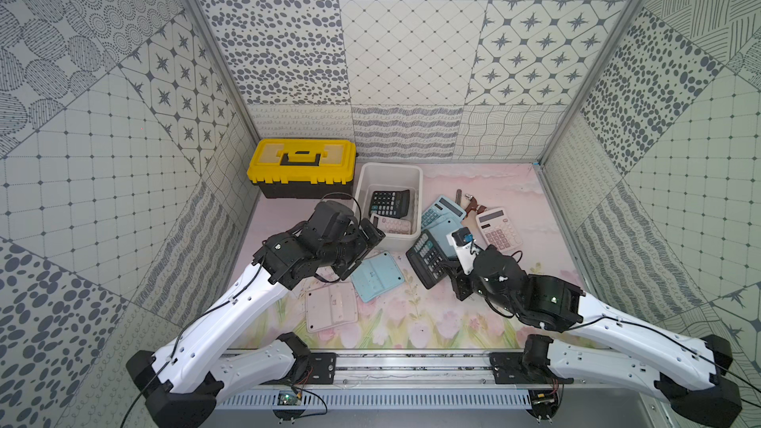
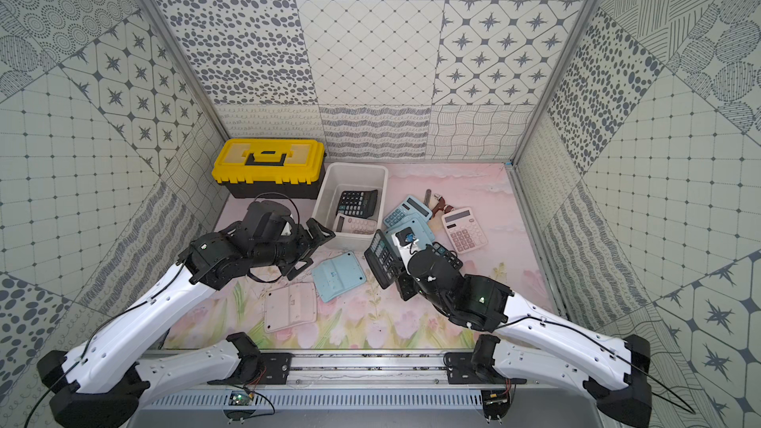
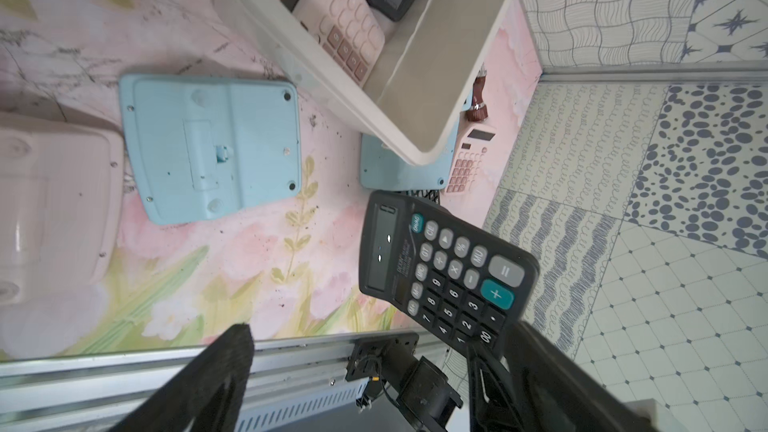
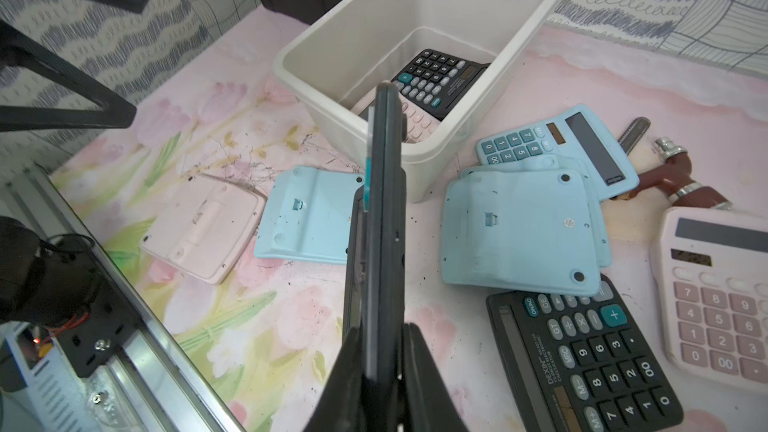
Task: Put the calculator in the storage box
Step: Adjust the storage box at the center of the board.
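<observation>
Right claw (image 4: 382, 336): jaws pinched tight on the black calculator (image 4: 382, 201). It is tipped up on edge between them, key face turned left. It sits just beside the near right corner of the storage box (image 1: 389, 178), outside it.

Left claw (image 1: 362, 252): jaws spread wide, nothing between them. It hangs at the box's near left corner. One finger (image 3: 232, 361) shows against the near rail in the wrist view.

Inside the box: a boxed dark calculator (image 1: 389, 202) on the far side and a pale pink calculator (image 1: 393, 225) on the near side, both keys up.

Between the claws, a blue calculator (image 1: 376, 275) lies face down. Nearer and to the left lies a pink face-down calculator (image 1: 331, 306). Right of the box:
- a blue stack (image 1: 442, 209)
- a flat-lying dark calculator (image 4: 582, 351)
- a pink keys-up calculator (image 1: 498, 228)
- a brown-handled tool (image 1: 473, 203) just beyond them

Tabletop (image 1: 432, 323): pink mat printed with tulips, dark scuffs and specks near the box. Open mat runs along the near strip and in the far right corner.

Edges: an aluminium rail (image 1: 412, 364) closes the near side and carries both arm bases. Walls close the left, far and right sides, papered in grey-on-white patchwork patterns. A yellow-lidded toolbox (image 1: 302, 166) fills the far left corner, just beside the box.
</observation>
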Tool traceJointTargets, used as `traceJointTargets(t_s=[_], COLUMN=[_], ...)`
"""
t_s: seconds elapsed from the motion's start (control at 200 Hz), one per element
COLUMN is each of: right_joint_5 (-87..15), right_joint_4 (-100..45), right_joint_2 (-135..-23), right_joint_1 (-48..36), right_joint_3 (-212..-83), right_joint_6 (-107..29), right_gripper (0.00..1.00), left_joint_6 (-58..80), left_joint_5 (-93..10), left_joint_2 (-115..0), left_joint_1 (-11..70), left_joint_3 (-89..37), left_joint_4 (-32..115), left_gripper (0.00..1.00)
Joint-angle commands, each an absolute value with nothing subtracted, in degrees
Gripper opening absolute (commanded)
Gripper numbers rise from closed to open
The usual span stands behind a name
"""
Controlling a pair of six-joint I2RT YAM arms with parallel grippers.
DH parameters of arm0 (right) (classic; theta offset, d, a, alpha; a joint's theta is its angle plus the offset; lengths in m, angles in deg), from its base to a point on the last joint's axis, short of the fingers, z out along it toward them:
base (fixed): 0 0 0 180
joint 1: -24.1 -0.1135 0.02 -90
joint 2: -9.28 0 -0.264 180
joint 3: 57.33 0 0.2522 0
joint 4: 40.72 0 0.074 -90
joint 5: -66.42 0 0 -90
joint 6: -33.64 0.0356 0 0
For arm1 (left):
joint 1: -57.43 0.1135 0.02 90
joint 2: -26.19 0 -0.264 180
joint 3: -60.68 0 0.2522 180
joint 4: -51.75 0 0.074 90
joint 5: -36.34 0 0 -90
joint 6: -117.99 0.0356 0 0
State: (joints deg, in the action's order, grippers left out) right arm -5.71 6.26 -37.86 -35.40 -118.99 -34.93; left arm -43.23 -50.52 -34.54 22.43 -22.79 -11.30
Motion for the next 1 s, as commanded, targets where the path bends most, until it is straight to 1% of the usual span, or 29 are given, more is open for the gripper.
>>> traceJointTargets(t_s=[0.0, 0.125, 0.26, 0.45, 0.645, 0.785, 0.996], right_joint_5=[-13.06, -18.65, -22.16, -25.6, -30.65, -32.85, -35.05], right_joint_4=[0.78, -0.62, -1.77, -4.14, -6.85, -9.11, -9.29], right_joint_2=[-33.09, -30.04, -28.76, -28.84, -30.77, -29.86, -28.74], right_joint_1=[-30.97, -25.31, -21.04, -17.02, -11.98, -9.63, -7.13], right_joint_3=[-117.58, -116.54, -116.14, -116.1, -115.65, -114.21, -113.42], right_joint_6=[-30.1, -27.32, -24.71, -22.28, -19.22, -17.26, -16.54], right_gripper=[0.0, 0.0, 0.0, 0.0, 0.0, 0.0, 0.0], left_joint_6=[-24.04, -18.5, -15.7, -12.85, -10.6, -10.15, -10.42], left_joint_5=[-52.22, -45.96, -37.87, -32.57, -29.48, -27.01, -22.93], left_joint_2=[-34.98, -38.24, -43.32, -49.85, -57.83, -61.81, -63.84], left_joint_1=[28.38, 34.73, 41.8, 47.05, 47.76, 47.72, 46.13], left_joint_3=[-23.57, -23.65, -24.05, -24.88, -28.47, -29.62, -29.55], left_joint_4=[-10.26, -7.33, -4.37, 0.02, 1.8, 3.81, 4.8], left_gripper=[1.0, 1.0, 1.0, 1.0, 1.0, 1.0, 1.0])
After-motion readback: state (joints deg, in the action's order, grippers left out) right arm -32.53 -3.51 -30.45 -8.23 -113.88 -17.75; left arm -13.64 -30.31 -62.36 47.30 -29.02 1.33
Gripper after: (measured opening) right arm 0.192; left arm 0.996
